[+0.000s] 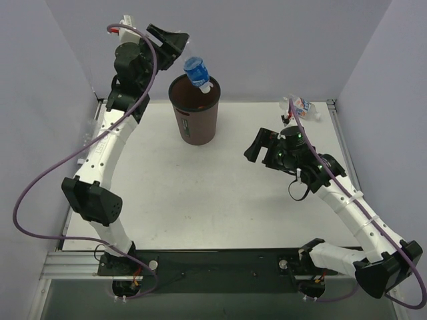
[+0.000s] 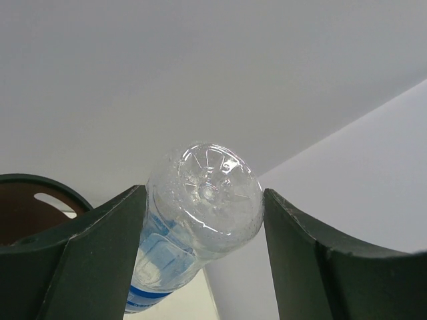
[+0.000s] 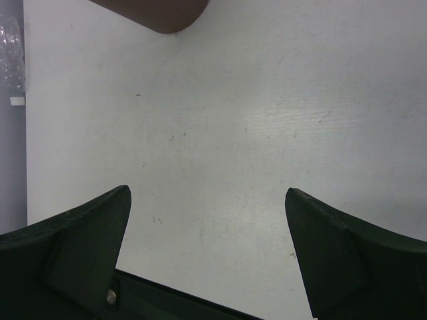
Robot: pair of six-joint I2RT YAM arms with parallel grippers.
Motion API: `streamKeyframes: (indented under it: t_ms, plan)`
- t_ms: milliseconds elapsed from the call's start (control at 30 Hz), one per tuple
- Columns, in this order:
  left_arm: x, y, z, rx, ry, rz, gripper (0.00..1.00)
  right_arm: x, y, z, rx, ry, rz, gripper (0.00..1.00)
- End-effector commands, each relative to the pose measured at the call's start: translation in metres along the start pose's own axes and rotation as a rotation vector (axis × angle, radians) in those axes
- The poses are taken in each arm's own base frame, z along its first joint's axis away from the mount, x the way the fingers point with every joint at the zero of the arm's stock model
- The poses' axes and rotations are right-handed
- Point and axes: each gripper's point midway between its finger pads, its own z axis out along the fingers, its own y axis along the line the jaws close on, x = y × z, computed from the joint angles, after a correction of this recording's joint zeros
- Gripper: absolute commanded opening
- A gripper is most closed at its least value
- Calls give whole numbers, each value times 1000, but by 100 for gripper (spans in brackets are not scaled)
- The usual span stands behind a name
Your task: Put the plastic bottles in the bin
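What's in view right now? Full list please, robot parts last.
blue-label bottle: 1, clear, tilted cap-down over the bin's mouth, held at its base end
second bottle: 1, clear with a red and blue label, at the table's far right corner
bin: 1, dark brown with a black rim, upright at the far middle of the table
table: 1, white
cables: 2, purple, one along each arm
left gripper: dark, raised over the bin, shut on the blue-label bottle
right gripper: dark, open and empty, above bare table on the right
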Motion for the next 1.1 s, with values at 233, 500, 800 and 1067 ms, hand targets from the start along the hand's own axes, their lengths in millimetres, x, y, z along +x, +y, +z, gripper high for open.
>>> streamKeyframes:
  t_ms: [233,500,800,1067]
  plan:
    - [11,9,25,-53,-157,371,62,-10,-3,-14,-40,-51,29,93]
    - [17,11,39,-127,-33,458,97,-13,-4,-14,-37,-55,22,93]
    - [-19,37,-15,-316,-7,491,97,-40,-9,-5,-3,-95,31,94]
    - [25,108,-106,-465,228,333,97,-76,-21,9,62,-165,119,94]
